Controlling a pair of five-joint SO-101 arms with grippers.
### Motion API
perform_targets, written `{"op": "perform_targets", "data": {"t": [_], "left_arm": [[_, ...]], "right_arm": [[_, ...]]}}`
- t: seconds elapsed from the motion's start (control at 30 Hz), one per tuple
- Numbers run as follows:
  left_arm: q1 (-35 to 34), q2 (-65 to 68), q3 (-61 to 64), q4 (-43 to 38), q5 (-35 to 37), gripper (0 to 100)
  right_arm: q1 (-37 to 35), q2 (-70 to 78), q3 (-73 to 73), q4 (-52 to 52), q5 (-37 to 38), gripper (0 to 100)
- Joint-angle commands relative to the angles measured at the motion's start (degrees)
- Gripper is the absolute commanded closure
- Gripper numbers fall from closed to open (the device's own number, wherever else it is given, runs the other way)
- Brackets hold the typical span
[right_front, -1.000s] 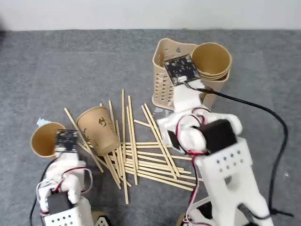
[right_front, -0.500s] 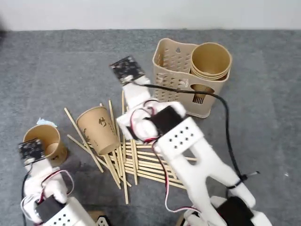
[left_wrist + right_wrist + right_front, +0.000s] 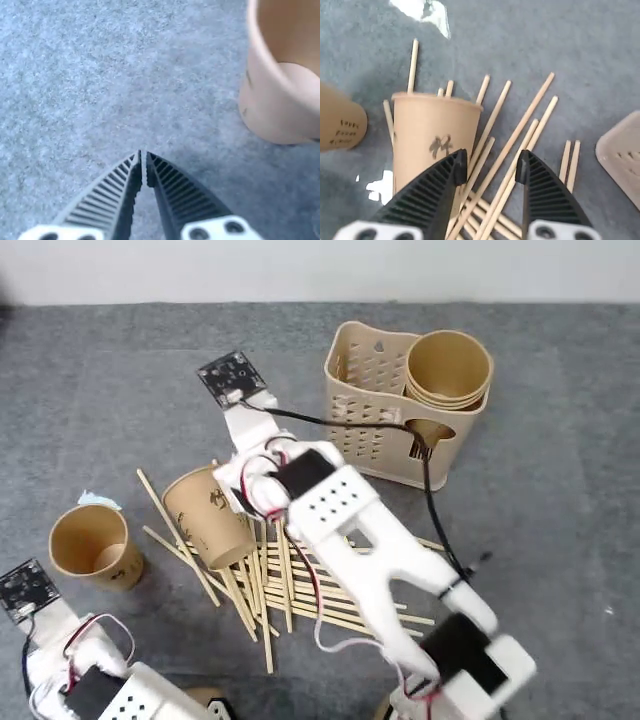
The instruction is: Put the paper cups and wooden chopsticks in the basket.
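High view: the basket stands upright at the far side of the grey table surface, with a stack of paper cups in its right-hand compartment. The wooden chopsticks lie scattered in a loose heap in front of the basket. A tipped paper cup lies on its side at the left edge of the heap, with several sticks beneath it. An upright paper cup stands on the surface further left, apart from the heap. The right arm extends from the near edge across the chopsticks, its wrist above the tipped paper cup and the sticks beside it. The left arm sits at the near left corner, close to the upright paper cup. Left wrist view: the left gripper has its fingers brought together with nothing between them, tips over bare surface; the upright paper cup stands near and does not touch it. Right wrist view: the right gripper has its fingers spread apart and holds nothing. It hangs above the chopsticks, several of which run through the gap between the fingers. One finger overlaps the side of the tipped paper cup; contact cannot be determined. A corner of the basket shows beyond the other finger, apart from it.
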Motion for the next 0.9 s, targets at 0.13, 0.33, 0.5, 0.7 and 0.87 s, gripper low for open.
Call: {"op": "perform_targets", "data": {"t": [0.13, 0.33, 0.5, 0.7, 0.87], "left_arm": [[-0.26, -0.97, -0.40, -0.79, -0.26, 98], [-0.26, -0.97, -0.40, -0.79, -0.26, 98], [-0.26, -0.97, -0.40, -0.79, -0.26, 98], [-0.26, -0.97, -0.40, -0.79, -0.26, 98], [-0.26, -0.97, -0.40, -0.79, -0.26, 98]], "right_arm": [[-1.36, 11.91, -16.53, -1.54, -0.53, 81.9], [-2.59, 20.88, -26.64, -1.63, -0.62, 81.9], [-2.68, 27.47, -33.67, -1.63, -0.62, 81.9], [-2.68, 32.31, -38.51, 6.55, 0.00, 81.9], [-2.33, 32.31, -44.31, 21.76, 0.00, 81.9]]}}
